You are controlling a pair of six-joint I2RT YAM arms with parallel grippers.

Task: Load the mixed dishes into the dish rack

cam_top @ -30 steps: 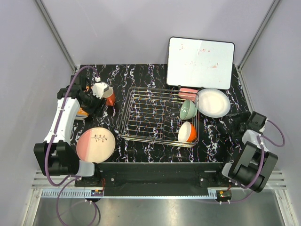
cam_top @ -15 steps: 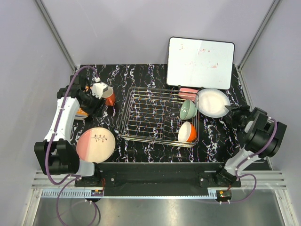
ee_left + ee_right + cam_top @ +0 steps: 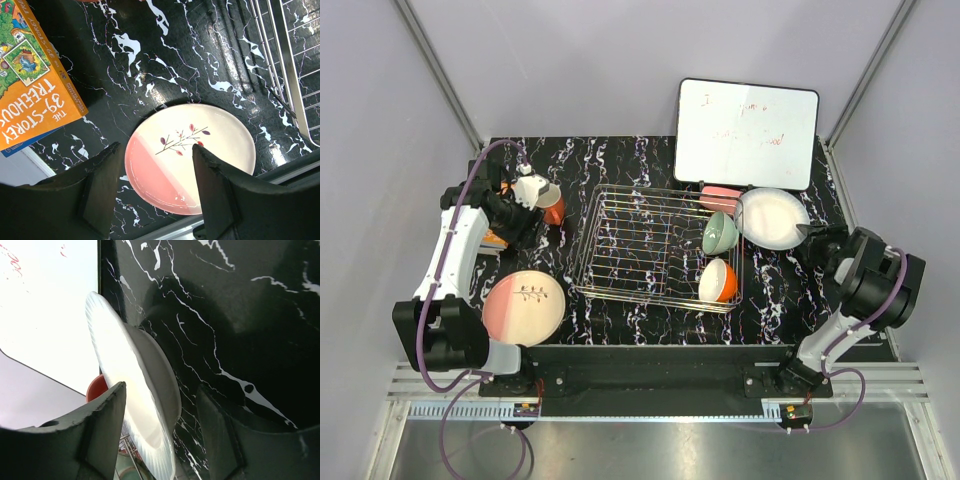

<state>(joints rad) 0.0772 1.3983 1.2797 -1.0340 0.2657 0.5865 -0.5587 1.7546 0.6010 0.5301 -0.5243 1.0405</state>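
Observation:
The silver dish rack [image 3: 655,245] stands mid-table. A pale green bowl [image 3: 720,233] and an orange bowl [image 3: 718,281] sit on edge at its right end. A small pink cup [image 3: 720,198] lies behind it. The white plate [image 3: 772,218] lies flat at the rack's right; my right gripper [image 3: 810,235] is open, its jaws straddling the plate's [image 3: 145,390] right rim with gaps on both sides. My left gripper [image 3: 517,222] hangs open and empty at far left, beside the orange-red mug [image 3: 554,211]. The pink-and-cream plate [image 3: 190,155] lies flat well below the left gripper [image 3: 156,147].
A whiteboard [image 3: 747,133] leans against the back wall behind the white plate. A green-orange book [image 3: 30,75] lies at the table's left edge, beside the left arm. The rack's wire rim [image 3: 290,60] runs along the right of the left wrist view.
The right arm has moved toward the back wall to the white plate's rim, and its jaws have narrowed. The left arm has stayed put.

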